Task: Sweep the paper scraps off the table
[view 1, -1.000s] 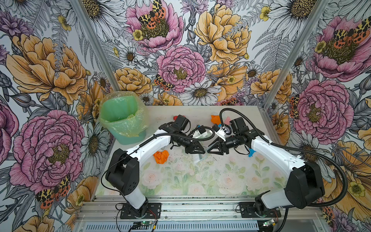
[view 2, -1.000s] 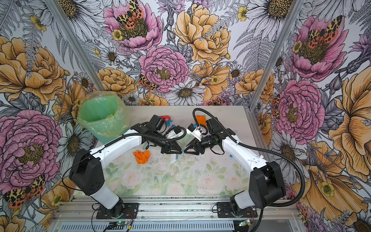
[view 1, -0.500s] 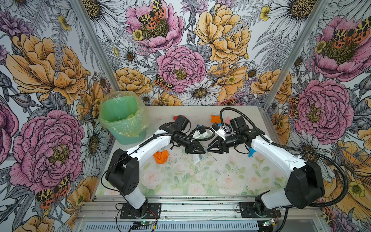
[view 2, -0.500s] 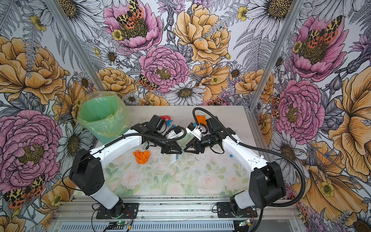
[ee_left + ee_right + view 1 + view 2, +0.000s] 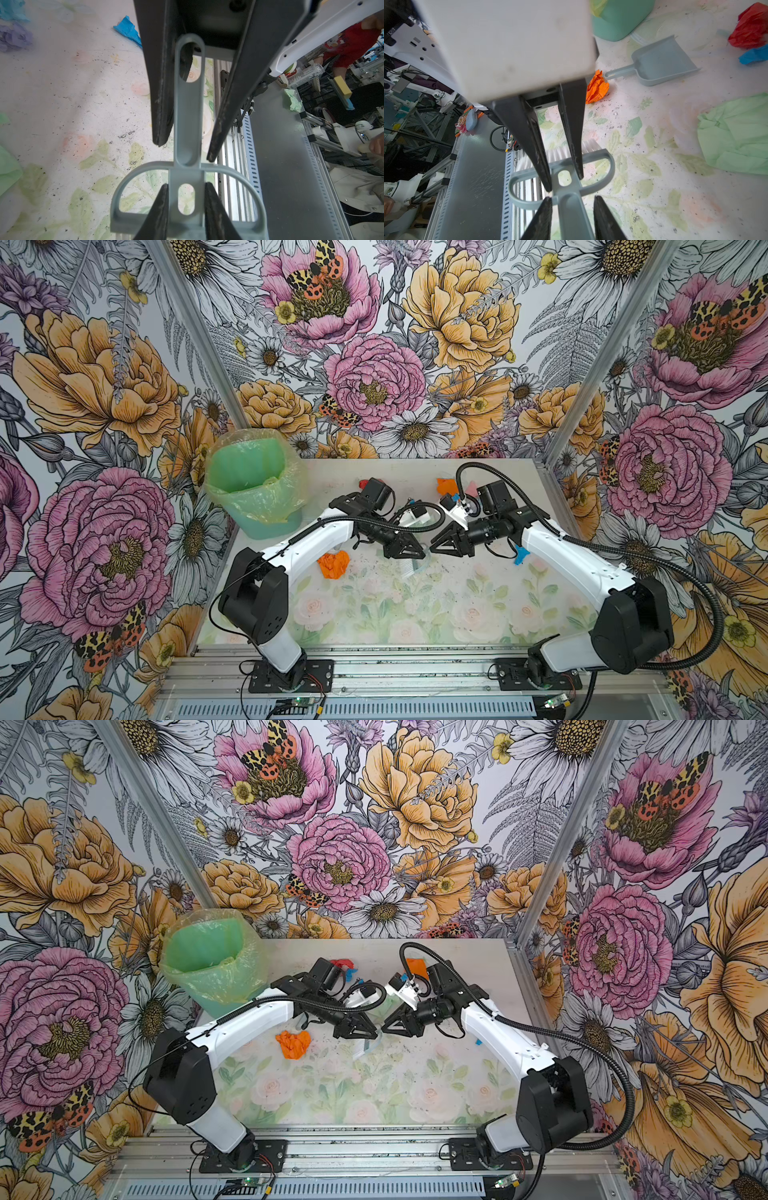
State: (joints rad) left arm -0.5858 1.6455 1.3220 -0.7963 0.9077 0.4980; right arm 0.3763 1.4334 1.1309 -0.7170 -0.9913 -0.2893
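Both pincers meet over the middle of the surface [image 5: 415, 626], each at the grey hand brush [image 5: 188, 124]. The left pincer [image 5: 186, 185] is pressed tight on the brush's neck, at the small oval hole just behind the white bristles [image 5: 556, 153]. The right pincer [image 5: 572, 198] straddles the long slotted handle with its jaws narrowly spread, and a sliver of gap shows on one side. Whether the bristles touch the surface cannot be told.

The paper scraps lie scattered:
- An orange wad [image 5: 333, 564] sits left of centre, beside the left arm.
- A red wad [image 5: 341, 964] and a blue scrap [image 5: 351, 972] lie together near the far edge.
- A second orange piece [image 5: 446, 486] and a pink one [image 5: 471, 489] lie at the far edge, behind the right wrist.
- A small blue bit [image 5: 519, 554] lies toward the right edge.
- A pale green sheet [image 5: 735, 135] lies crumpled near the middle.
- A lilac wad [image 5: 14, 38] shows in the left wrist view.

The grey-blue dustpan [image 5: 662, 60] rests on the surface between the orange wad and the green bin [image 5: 253, 489], which stands in the far-left corner.
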